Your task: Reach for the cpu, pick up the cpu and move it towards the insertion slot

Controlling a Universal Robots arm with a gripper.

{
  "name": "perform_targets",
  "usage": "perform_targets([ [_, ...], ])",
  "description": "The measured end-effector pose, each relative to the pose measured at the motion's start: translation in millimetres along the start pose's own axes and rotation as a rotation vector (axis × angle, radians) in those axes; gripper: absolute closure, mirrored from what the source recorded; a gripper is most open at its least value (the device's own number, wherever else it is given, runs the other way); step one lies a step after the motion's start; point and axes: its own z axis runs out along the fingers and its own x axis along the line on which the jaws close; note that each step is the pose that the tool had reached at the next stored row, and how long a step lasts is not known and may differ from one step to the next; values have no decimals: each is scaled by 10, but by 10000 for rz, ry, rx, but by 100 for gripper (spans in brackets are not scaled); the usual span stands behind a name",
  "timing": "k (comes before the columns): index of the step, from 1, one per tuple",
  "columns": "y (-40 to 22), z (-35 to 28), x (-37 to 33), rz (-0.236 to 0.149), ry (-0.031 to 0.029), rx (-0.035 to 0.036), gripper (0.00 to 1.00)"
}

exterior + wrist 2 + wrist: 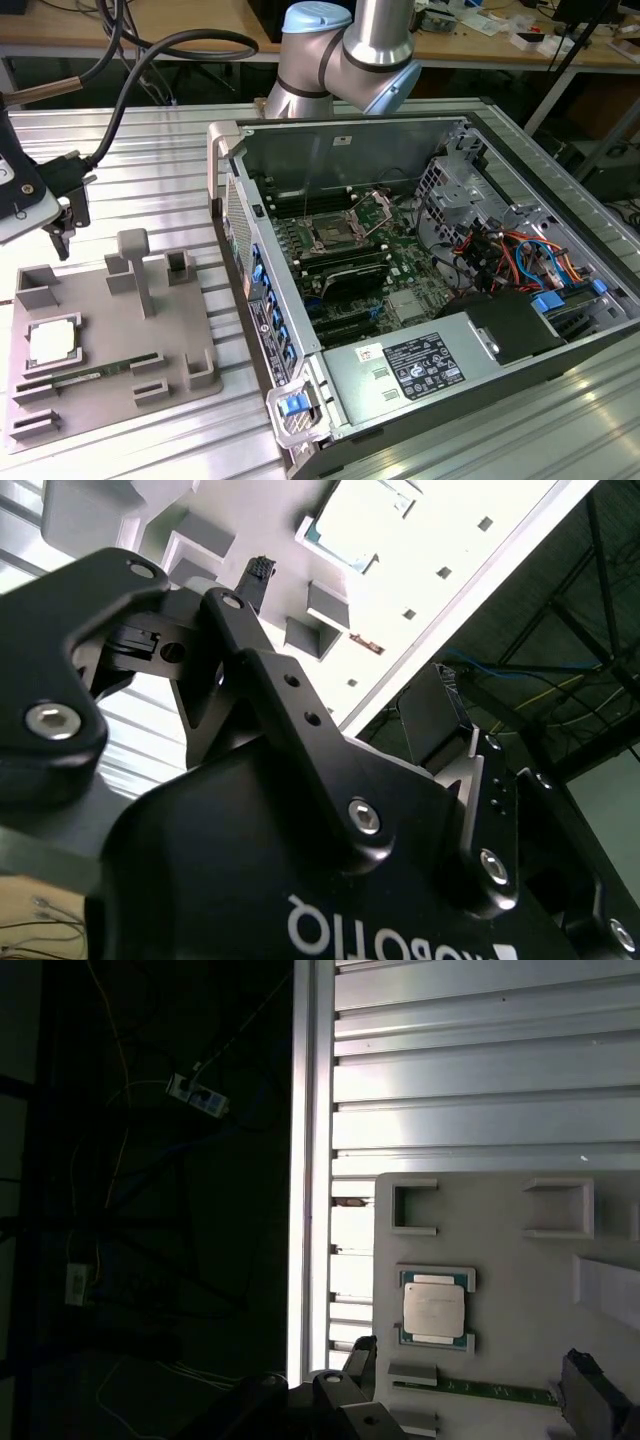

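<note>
The cpu (50,342) is a silvery square chip lying flat in a recess of the grey fixture plate (185,330), at the exterior view's left. Both wrist views catch it too, as the cpu (434,1308) and the cpu (352,522). My gripper (70,215) hangs above the plate's far corner, higher than the chip and apart from it. It is open with nothing between its dark fingers (592,1400). The insertion slot (330,236) is the metal-framed socket on the motherboard inside the open computer case.
The open computer case (225,200) stands at the exterior view's right of the plate, with its wall raised between the chip and the socket. A green memory stick (95,373) lies on the plate beside grey blocks (133,260). A black cable (150,60) loops above the ribbed metal table (150,130).
</note>
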Motion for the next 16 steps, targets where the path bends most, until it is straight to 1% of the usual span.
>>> perform_targets([
  [8,-1,22,-1,0,0,0,22],
  [12,-4,50,-2,0,2,0,22],
  [16,-4,57,-2,0,2,-1,22],
])
